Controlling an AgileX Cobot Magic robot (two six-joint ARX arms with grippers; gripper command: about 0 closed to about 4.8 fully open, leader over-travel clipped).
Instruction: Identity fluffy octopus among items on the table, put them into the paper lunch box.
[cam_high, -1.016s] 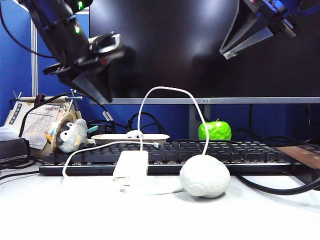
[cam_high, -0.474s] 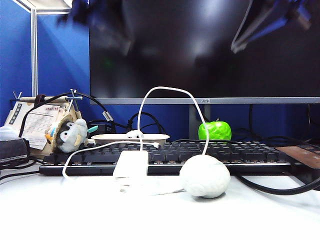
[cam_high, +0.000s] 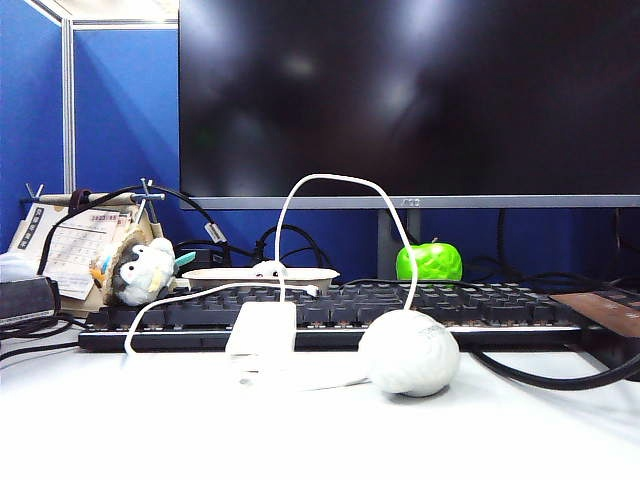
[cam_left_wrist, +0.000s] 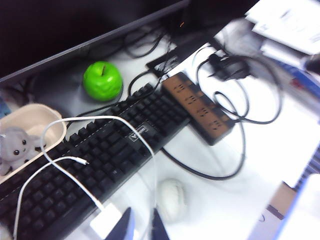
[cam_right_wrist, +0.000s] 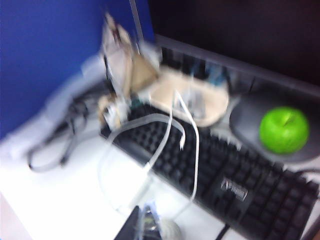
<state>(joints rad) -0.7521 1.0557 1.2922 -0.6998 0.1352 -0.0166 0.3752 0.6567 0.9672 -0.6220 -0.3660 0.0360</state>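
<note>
The fluffy octopus (cam_left_wrist: 15, 146), pale grey with tiny black eyes, lies in the paper lunch box (cam_left_wrist: 35, 119) behind the keyboard. In the exterior view only its head (cam_high: 268, 268) peeks over the box rim (cam_high: 305, 274). My left gripper (cam_left_wrist: 141, 227) hangs high over the table's front by the charger, its fingers close together with nothing between them. My right gripper (cam_right_wrist: 145, 225) is shut and empty, above the white brain-shaped ball (cam_right_wrist: 170, 231). The right wrist view is blurred, with the lunch box (cam_right_wrist: 165, 90) just behind the keyboard. Neither arm shows in the exterior view.
A black keyboard (cam_high: 400, 305) spans the table, with a white charger (cam_high: 262, 330) and looping cable in front. The brain ball (cam_high: 409, 352), a green apple (cam_high: 429, 261), a bird plush (cam_high: 140, 270) and a brown power strip (cam_left_wrist: 200, 107) stand around it.
Both arms have risen out of the exterior view. The right gripper, wide open a second ago, has shut. The table's things have not moved.
</note>
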